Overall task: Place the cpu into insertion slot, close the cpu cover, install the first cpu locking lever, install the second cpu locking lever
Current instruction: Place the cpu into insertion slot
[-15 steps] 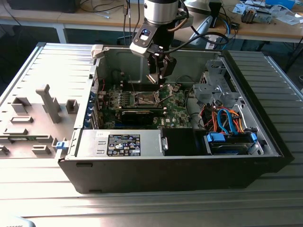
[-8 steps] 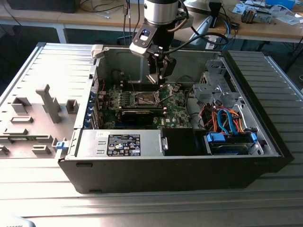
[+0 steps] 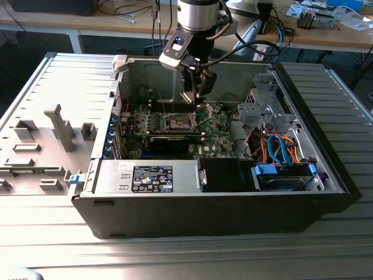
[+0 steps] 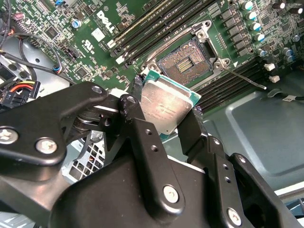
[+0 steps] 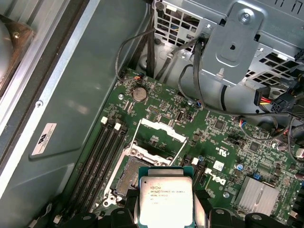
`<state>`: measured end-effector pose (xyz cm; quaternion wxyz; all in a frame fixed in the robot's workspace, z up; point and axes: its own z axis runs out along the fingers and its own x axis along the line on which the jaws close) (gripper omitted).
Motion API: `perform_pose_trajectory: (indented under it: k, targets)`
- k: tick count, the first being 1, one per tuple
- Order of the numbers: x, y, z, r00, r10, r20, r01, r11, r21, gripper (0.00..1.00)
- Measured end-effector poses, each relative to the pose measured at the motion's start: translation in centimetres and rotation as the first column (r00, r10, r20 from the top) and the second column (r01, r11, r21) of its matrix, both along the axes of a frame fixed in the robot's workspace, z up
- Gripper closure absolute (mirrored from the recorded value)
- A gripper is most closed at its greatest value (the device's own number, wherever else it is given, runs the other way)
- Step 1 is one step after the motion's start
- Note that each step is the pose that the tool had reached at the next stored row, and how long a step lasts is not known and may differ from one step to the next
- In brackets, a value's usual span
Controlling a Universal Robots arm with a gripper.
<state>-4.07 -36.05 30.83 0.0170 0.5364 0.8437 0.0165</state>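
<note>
In the exterior view, an open computer case lies on the ribbed metal worktop. The arm reaches down into the case from above. The end effector hangs over the middle of the green motherboard, close above the insertion slot and clear of it.

In the second wrist view, the end effector is clenched on the cpu. One black finger presses on one edge of the chip and the other finger on the opposite edge. The chip's silvery top faces the camera and its green border shows along the far edge. The insertion slot lies just beyond the chip, uncovered, with its dark centre and rows of contacts bare. The cpu is tilted relative to the board and sits apart from the slot. A thin locking lever sticks out sideways from the slot's rim.

In the first wrist view, the cpu sits between the finger pads of the end effector. It hides part of the insertion slot beneath it. The cpu cover stands swung up at the slot's far edge.
</note>
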Motion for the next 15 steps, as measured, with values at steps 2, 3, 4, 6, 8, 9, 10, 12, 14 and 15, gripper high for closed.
perform_pose_trajectory:
  k: [2, 3, 4, 6, 8, 9, 10, 12, 14, 15]
  targets:
    - [0.00, 0.00, -0.01, 1.0000, -0.001, 0.0000, 0.001, 1.0000, 0.0000, 0.46]
    - [0.00, 0.00, -0.01, 1.0000, -0.002, 0.0000, 0.002, 1.0000, 0.0000, 0.46]
    - [0.00, 0.00, -0.01, 1.0000, -0.003, 0.0000, 0.003, 1.0000, 0.0000, 0.46]
    - [0.00, 0.00, -0.02, 1.0000, -0.006, 0.0000, 0.006, 1.0000, 0.0000, 0.46]
    - [0.00, 0.00, -0.03, 1.0000, -0.007, 0.0000, 0.007, 1.0000, 0.0000, 0.46]
    - [0.00, 0.00, -0.03, 1.0000, -0.009, 0.0000, 0.009, 1.0000, 0.0001, 0.46]
    - [0.00, 0.00, -0.03, 1.0000, -0.009, 0.0000, 0.009, 1.0000, 0.0000, 0.46]
    - [0.00, 0.00, -0.04, 0.9999, -0.011, 0.0000, 0.011, 0.9999, 0.0000, 0.46]
    - [0.00, 0.00, -0.04, 0.9999, -0.012, 0.0000, 0.012, 0.9999, 0.0000, 0.46]
    - [0.00, 0.00, -0.05, 0.9999, -0.013, 0.0000, 0.013, 0.9999, 0.0000, 0.46]
